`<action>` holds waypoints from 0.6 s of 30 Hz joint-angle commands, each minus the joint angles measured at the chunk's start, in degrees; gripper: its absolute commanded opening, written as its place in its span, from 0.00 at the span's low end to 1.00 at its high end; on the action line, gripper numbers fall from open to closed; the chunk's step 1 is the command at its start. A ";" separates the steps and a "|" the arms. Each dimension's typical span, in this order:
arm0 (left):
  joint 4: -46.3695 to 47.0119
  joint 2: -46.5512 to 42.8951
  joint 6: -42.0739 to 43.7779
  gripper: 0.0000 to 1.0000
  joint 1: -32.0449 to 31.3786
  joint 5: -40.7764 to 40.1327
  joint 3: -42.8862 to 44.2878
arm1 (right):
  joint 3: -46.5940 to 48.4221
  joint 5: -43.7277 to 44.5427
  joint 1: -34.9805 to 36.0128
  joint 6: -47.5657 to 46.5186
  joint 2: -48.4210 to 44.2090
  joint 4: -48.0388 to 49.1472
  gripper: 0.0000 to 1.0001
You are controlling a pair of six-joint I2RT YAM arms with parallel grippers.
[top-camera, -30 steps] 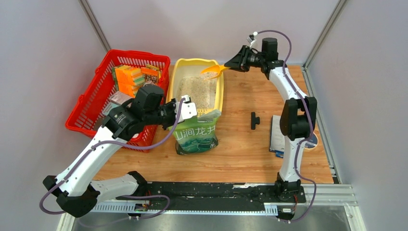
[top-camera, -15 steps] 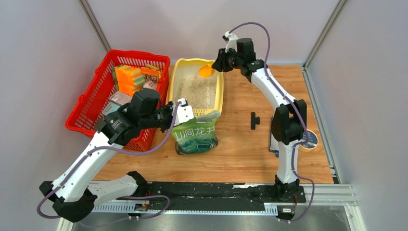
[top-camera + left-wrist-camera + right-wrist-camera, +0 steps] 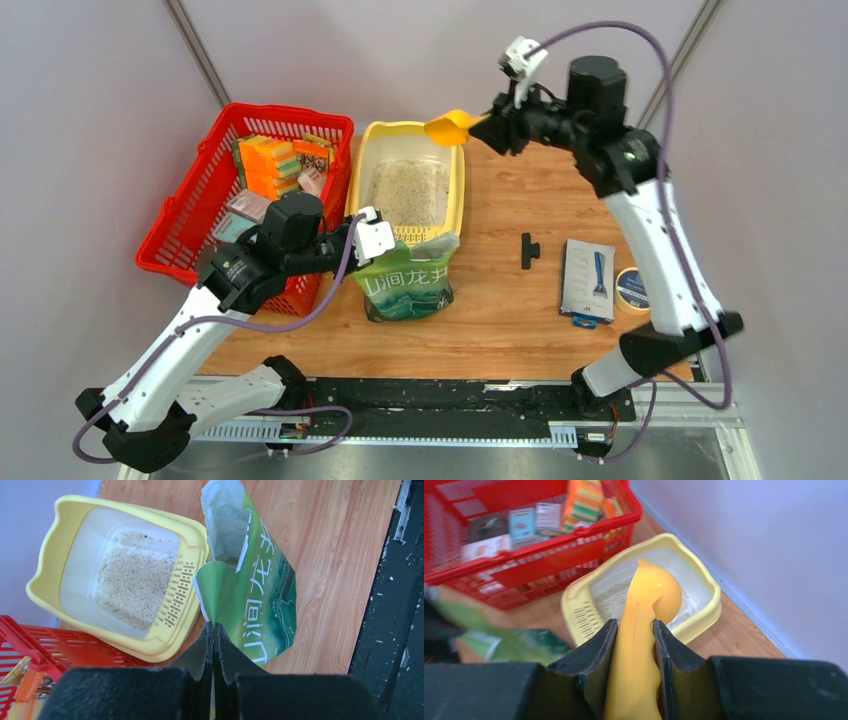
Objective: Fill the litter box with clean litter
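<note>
Wooden table (image 3: 500,300): carries all items. Red mesh basket (image 3: 185,225): far left, loaded with boxed goods. Litter box (image 3: 457,195): far centre of the table, just beside the basket, slotted lip toward the arms. Green pouch (image 3: 405,285): stands open against the box's near end. Left gripper (image 3: 213,626): clenched on the pouch's top edge. Right gripper (image 3: 634,626): grasping the handle of a yellow scoop (image 3: 450,127), held raised over the box's far end. Clean litter (image 3: 410,190): thin layer on the box floor, pale floor bare around the margins
</note>
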 commanded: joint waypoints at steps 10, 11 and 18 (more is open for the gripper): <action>4.01 5.07 -2.43 0.00 0.88 -0.75 7.35 | -4.00 -20.72 2.80 -20.44 -12.93 -38.78 0.00; 4.54 4.89 -2.87 0.00 0.79 -0.31 7.18 | -3.56 -20.10 3.06 -21.57 -12.40 -38.87 0.00; 5.16 2.35 -3.67 0.00 1.05 -0.13 4.90 | 4.00 -14.31 5.96 -28.34 -5.38 -43.43 0.00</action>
